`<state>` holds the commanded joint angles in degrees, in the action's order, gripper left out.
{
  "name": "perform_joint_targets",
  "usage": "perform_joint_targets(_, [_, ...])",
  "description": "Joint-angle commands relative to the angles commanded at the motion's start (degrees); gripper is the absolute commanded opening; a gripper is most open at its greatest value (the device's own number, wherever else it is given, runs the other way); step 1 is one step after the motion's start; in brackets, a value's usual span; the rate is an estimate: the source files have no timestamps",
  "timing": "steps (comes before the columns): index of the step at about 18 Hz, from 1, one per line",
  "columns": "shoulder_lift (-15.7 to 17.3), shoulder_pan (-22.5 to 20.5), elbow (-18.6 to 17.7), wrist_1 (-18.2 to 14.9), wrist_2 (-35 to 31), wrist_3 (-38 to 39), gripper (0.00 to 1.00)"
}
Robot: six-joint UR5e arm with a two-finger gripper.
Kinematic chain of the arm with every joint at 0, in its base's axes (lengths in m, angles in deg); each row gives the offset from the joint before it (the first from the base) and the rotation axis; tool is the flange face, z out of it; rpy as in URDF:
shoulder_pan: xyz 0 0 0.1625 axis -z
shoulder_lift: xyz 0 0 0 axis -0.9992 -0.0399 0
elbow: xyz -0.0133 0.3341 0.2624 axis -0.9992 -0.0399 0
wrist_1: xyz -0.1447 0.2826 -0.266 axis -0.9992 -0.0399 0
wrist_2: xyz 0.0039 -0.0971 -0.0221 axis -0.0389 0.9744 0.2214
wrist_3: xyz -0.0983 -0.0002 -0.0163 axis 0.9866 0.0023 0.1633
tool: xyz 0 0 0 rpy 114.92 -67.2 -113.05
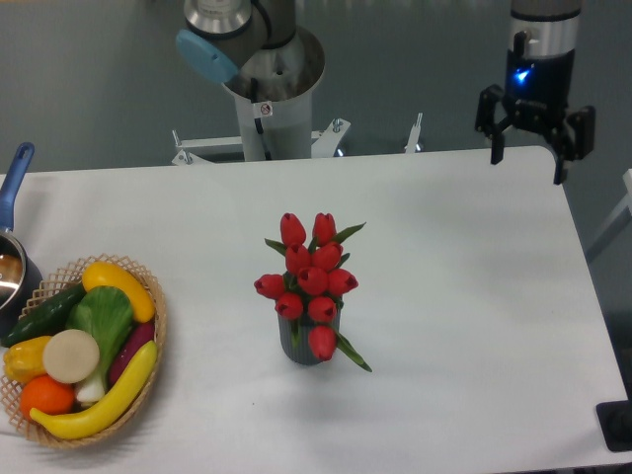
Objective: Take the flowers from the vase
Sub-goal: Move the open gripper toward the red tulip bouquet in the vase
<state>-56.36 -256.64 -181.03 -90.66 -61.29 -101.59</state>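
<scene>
A bunch of red tulip flowers (310, 278) with green leaves stands upright in a small dark grey ribbed vase (304, 347) near the middle of the white table (464, 296). One bud droops over the vase's front rim. My gripper (528, 166) hangs open at the table's far right corner, well up and to the right of the flowers, with nothing between its fingers.
A woven basket (153, 326) of toy fruit and vegetables sits at the left front edge. A pot with a blue handle (14, 178) is cut off by the left edge. The arm's base column (269, 109) rises behind the table's far edge.
</scene>
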Motion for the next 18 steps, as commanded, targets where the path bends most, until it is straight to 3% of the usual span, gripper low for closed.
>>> perform_joint_targets(5, [-0.4,0.0,-1.8,-0.1,4.6,1.1,1.0])
perform_joint_targets(9, [-1.4,-0.5,-4.8,-0.1,18.1,2.5,1.0])
perform_joint_targets(14, [-4.1,1.1,-5.5,0.0,28.6,5.6,1.0])
perform_joint_targets(18, [-5.8,4.0,-5.8,0.1,32.5,5.5,1.0])
